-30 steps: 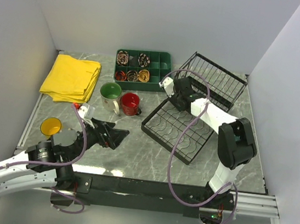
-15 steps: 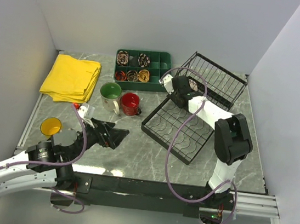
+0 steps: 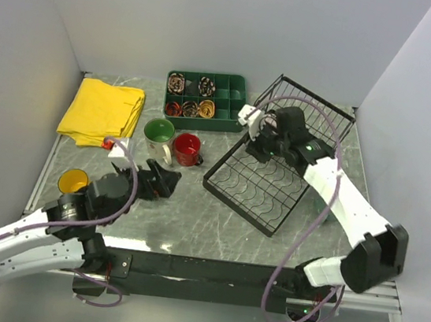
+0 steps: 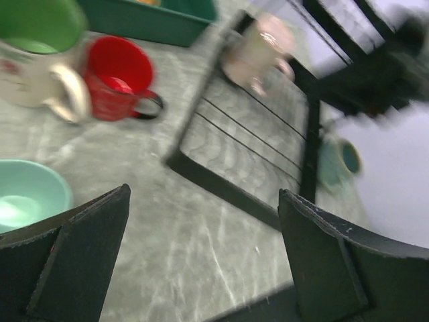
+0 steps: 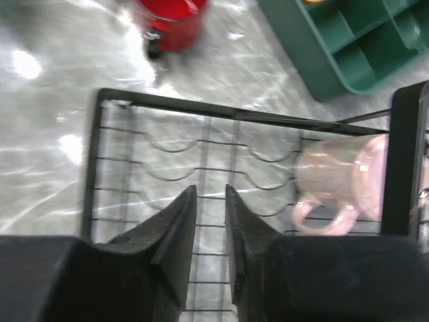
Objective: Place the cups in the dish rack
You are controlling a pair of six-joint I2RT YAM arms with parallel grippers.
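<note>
The black wire dish rack (image 3: 256, 186) stands right of centre. A beige-pink cup (image 5: 348, 184) lies on its side at the rack's back edge and also shows in the left wrist view (image 4: 258, 50). The cream cup with green inside (image 3: 158, 134) and the red cup (image 3: 187, 149) stand left of the rack. The yellow cup (image 3: 72, 180) stands at the far left. A light teal cup (image 4: 27, 198) sits beside my left fingers, and a larger teal cup (image 4: 338, 161) shows beyond the rack. My left gripper (image 3: 157, 179) is wide open and empty. My right gripper (image 5: 210, 190) hovers over the rack base, empty, its jaws a narrow gap apart.
A green compartmented tray (image 3: 205, 100) with small items stands at the back. A folded yellow cloth (image 3: 103, 112) lies at the back left. White walls close in on three sides. The rack's raised back tier (image 3: 308, 118) rises near the right wall.
My right arm has swung its elbow out to the right and lifted the gripper higher over the rack. My left gripper has moved toward the red and cream cups.
</note>
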